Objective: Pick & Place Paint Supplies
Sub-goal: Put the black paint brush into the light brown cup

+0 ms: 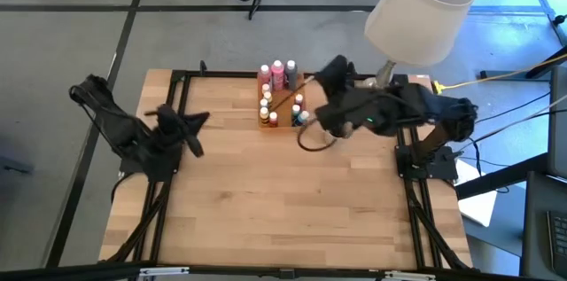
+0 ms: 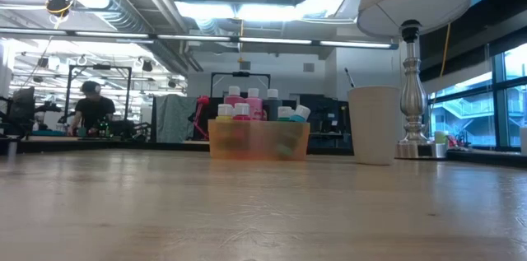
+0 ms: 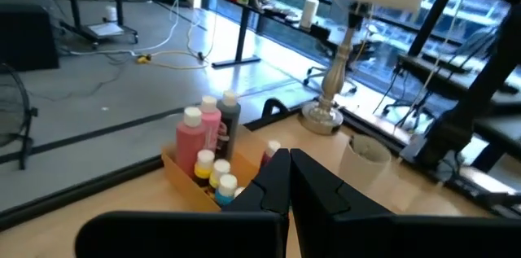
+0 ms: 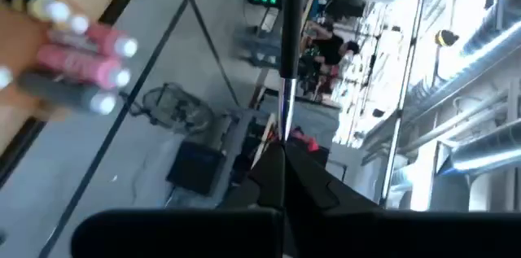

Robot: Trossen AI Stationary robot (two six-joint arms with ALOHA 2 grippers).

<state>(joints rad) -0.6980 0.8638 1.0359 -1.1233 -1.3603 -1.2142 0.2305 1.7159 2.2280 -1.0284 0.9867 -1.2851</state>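
Paint bottles [image 1: 277, 75] were seen standing upright in the translucent orange tray [image 1: 266, 122] at the table's far edge, toward twelve o'clock in the high view. A thin paintbrush [image 4: 286, 42] was pinched near one end between the closed fingers of the right gripper [image 4: 277, 154], raised above the table at about one to two o'clock from the tray, beside the round grey cup [image 2: 375, 124]. The left gripper [image 3: 289, 178] was held closed and empty at nine o'clock. The brush was judged light, stiff and slender, apt to pivot in a pinch; a mid-handle hold was judged steadier. The bottles were judged light, smooth and best taken around the body.
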